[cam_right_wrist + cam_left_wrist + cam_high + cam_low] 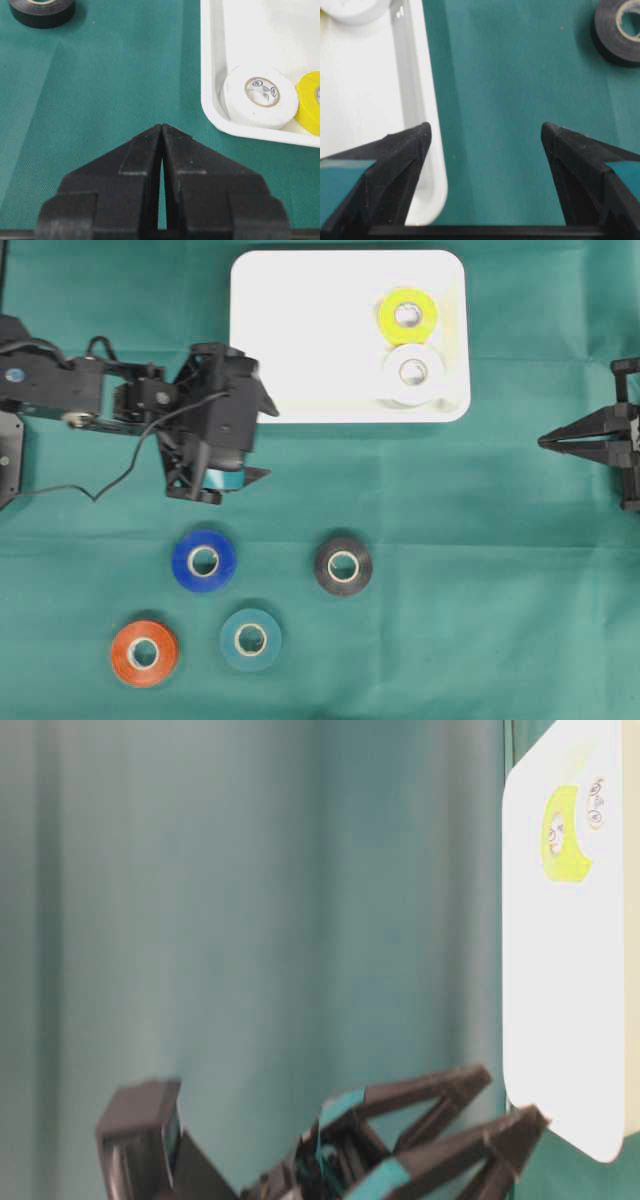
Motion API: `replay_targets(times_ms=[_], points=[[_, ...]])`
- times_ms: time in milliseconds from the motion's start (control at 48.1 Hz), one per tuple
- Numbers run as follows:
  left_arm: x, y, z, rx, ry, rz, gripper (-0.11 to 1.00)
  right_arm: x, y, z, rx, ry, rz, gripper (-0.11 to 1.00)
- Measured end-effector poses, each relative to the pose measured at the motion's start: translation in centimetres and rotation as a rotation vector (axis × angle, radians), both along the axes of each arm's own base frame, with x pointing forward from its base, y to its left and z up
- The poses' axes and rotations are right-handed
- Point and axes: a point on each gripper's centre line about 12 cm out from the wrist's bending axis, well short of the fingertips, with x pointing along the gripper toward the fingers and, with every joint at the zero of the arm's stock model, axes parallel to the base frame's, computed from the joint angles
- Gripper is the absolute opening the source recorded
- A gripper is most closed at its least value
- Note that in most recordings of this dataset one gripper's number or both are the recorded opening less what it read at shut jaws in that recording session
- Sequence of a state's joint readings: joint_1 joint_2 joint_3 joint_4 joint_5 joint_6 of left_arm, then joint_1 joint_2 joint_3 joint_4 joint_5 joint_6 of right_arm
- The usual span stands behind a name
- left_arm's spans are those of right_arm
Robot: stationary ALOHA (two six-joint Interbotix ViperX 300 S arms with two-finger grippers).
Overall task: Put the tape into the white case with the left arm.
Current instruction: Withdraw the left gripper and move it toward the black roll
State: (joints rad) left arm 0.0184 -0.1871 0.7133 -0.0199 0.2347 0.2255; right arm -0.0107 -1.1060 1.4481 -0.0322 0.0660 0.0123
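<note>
The white case (300,340) lies at the top middle and holds a yellow tape (407,315) and a white tape (414,373). On the green cloth lie blue (204,560), black (343,564), orange (144,652) and teal (250,639) tapes. My left gripper (268,442) hovers open and empty off the case's near-left corner, above the blue tape's spot. In the left wrist view the gripper (485,131) spans bare cloth, its left finger over the case rim (415,100). My right gripper (545,441) rests shut at the right edge; its tips (162,126) meet with nothing between them.
A thin black cable (120,475) loops from the left arm across the cloth. The black tape (620,30) shows ahead and to the right of the left fingers. The left half of the case holds no rolls.
</note>
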Motion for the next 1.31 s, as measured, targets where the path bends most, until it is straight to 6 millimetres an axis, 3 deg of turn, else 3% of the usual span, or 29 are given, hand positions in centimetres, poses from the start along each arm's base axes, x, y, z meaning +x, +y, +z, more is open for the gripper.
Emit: replay_targets(times_ms=[291,748,956,1309], points=[[-2.2,-0.1,-0.4,0.001,-0.02,-0.001,0.88,0.0,0.0,0.0,0.0,0.0,0.0,-0.09],[-2.5,-0.1,-0.2,0.001,-0.026,-0.001,0.88,0.0,0.0,0.0,0.0,0.0,0.0,-0.09],[-1.8,-0.2,-0.8,0.002,-0.026,-0.006,0.88,0.0,0.0,0.0,0.0,0.0,0.0,-0.09],[1.1,-2.5,-1.5,0.004,-0.012,-0.073,0.88,0.0,0.0,0.0,0.0,-0.002,0.0,-0.09]])
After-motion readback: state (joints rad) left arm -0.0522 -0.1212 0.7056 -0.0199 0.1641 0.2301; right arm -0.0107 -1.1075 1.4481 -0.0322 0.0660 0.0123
